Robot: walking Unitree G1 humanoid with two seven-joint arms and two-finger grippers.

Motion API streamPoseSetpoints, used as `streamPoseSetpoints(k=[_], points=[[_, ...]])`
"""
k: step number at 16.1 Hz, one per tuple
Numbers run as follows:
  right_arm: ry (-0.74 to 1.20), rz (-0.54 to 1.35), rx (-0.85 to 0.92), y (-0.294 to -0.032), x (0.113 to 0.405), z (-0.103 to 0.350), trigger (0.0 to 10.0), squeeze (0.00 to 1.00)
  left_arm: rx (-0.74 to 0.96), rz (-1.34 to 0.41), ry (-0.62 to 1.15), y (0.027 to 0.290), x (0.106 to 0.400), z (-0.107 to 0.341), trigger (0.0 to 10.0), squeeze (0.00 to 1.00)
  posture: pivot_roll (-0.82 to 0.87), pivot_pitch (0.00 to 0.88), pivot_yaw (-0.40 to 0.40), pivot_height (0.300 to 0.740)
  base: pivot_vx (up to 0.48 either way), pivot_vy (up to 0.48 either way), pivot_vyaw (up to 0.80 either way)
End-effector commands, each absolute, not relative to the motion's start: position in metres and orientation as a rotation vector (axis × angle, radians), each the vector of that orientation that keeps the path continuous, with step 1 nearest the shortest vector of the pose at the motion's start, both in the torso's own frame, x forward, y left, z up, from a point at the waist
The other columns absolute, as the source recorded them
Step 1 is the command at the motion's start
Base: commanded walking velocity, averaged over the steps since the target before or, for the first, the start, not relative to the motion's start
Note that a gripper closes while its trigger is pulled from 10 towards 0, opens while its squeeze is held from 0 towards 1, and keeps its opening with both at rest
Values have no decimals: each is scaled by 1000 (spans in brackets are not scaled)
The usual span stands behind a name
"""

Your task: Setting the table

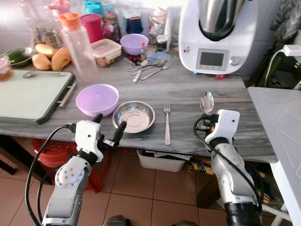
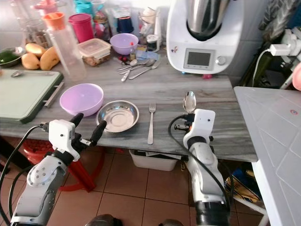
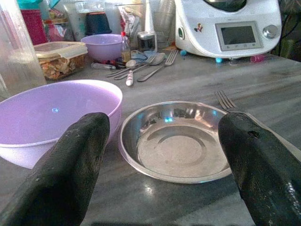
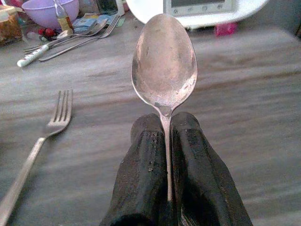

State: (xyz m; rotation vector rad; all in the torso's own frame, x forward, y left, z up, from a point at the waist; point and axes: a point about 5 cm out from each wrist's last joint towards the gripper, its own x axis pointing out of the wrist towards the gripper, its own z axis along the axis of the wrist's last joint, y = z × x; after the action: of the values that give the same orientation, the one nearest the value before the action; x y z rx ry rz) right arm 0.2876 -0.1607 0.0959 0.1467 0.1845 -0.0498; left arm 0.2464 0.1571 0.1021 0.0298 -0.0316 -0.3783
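Note:
A steel bowl [image 1: 134,116] sits near the front edge of the grey stone counter [image 1: 188,89], with a lilac bowl [image 1: 97,99] touching its left side and a fork [image 1: 167,123] lying to its right. My right gripper [image 1: 210,117] is shut on a spoon [image 1: 207,101], whose bowl points away over the counter, right of the fork. In the right wrist view the spoon [image 4: 164,66] stands out from between the closed fingers [image 4: 141,179]. My left gripper [image 1: 109,126] is open at the counter's edge, just in front of the two bowls.
A green cutting board [image 1: 30,94] lies at the left. Spare cutlery [image 1: 148,68], a clear bottle [image 1: 80,47], food containers, mangoes and a white kitchen machine [image 1: 216,37] crowd the back. A white table [image 1: 282,122] stands to the right.

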Motion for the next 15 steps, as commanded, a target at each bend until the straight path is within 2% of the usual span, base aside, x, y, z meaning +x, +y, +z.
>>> streamPoseSetpoints(k=[1, 5, 11, 15], points=[[215, -30, 207, -150, 293, 95, 10000, 0, 34, -393, -51, 157, 247, 110, 10000, 0, -15, 0, 30, 740, 0, 0, 0], [285, 28, 293, -128, 301, 90, 10000, 0, 31, -426, -35, 155, 243, 108, 10000, 0, 2, 0, 30, 740, 0, 0, 0], [351, 17, 375, -117, 313, 87, 10000, 0, 34, -434, -24, 156, 239, 110, 10000, 0, 20, 0, 32, 740, 0, 0, 0], [411, 13, 415, -110, 306, 78, 10000, 0, 35, -440, -16, 156, 238, 111, 10000, 0, 25, 9, 34, 740, 0, 0, 0]])
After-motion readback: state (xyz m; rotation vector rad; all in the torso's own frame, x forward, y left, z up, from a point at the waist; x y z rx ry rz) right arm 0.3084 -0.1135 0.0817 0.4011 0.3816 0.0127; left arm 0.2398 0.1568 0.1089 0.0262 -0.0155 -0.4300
